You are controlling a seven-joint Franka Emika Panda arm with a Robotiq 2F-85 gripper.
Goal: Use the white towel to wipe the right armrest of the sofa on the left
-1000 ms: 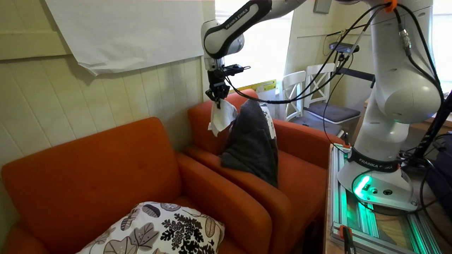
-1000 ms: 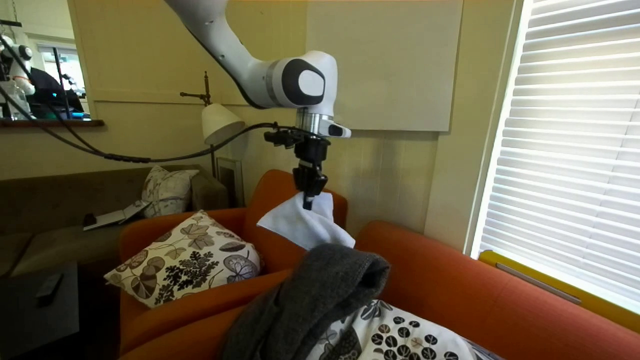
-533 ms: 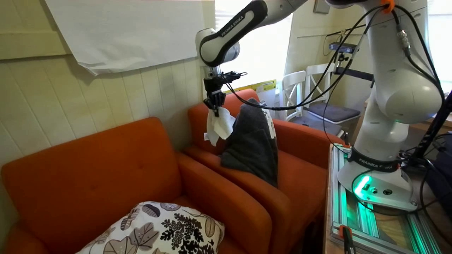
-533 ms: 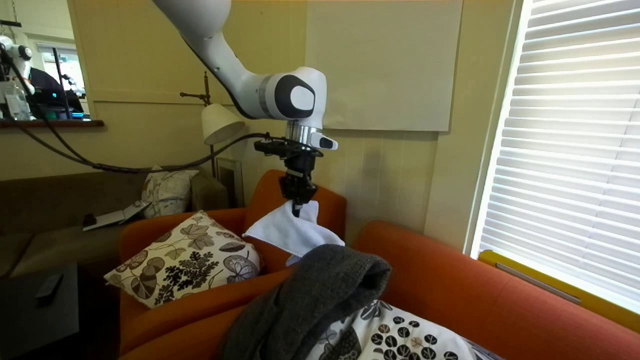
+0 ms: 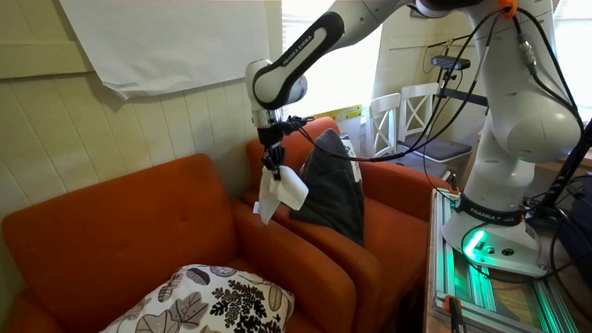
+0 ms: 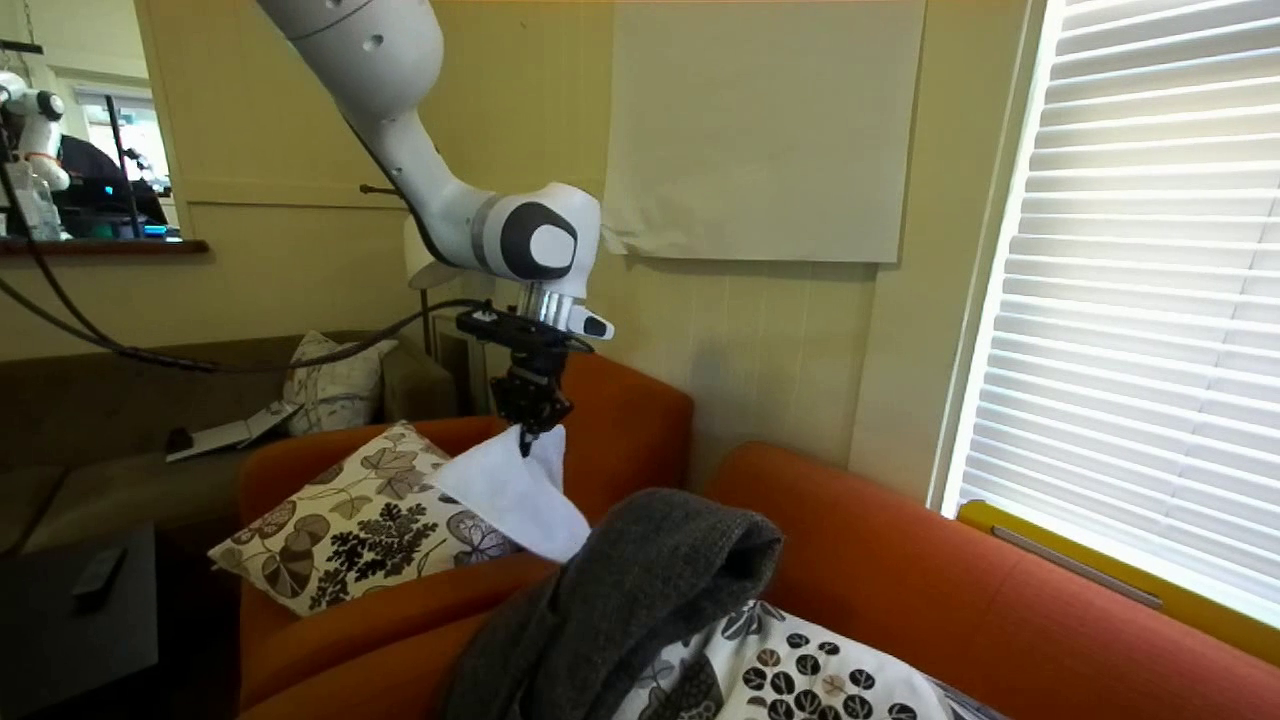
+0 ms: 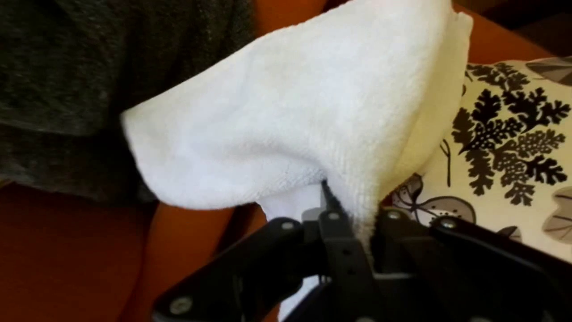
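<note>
The white towel (image 5: 283, 188) hangs in folds from my gripper (image 5: 276, 175). It also shows in an exterior view (image 6: 510, 492) and in the wrist view (image 7: 290, 103). In the wrist view the fingers (image 7: 355, 208) are shut on a pinched fold of it. The left orange sofa (image 5: 120, 217) has its right armrest (image 5: 296, 259) beside the right sofa's armrest; it shows in an exterior view (image 6: 400, 608). My gripper is above the rear part of these armrests. The towel's lower corner overlaps the armrest in view; I cannot tell whether it touches.
A dark grey blanket (image 5: 330, 194) drapes over the right sofa's (image 5: 397, 231) near armrest, close to the towel. A leaf-patterned cushion (image 5: 212, 300) lies on the left sofa. The wall (image 5: 152, 134) stands behind both sofas. Black cables (image 5: 370, 159) hang from the arm.
My gripper has moved down and toward the left sofa with the towel held in it, and has tilted somewhat. The towel now hangs lower, near the armrests. The sofas, cushion and blanket look unmoved.
</note>
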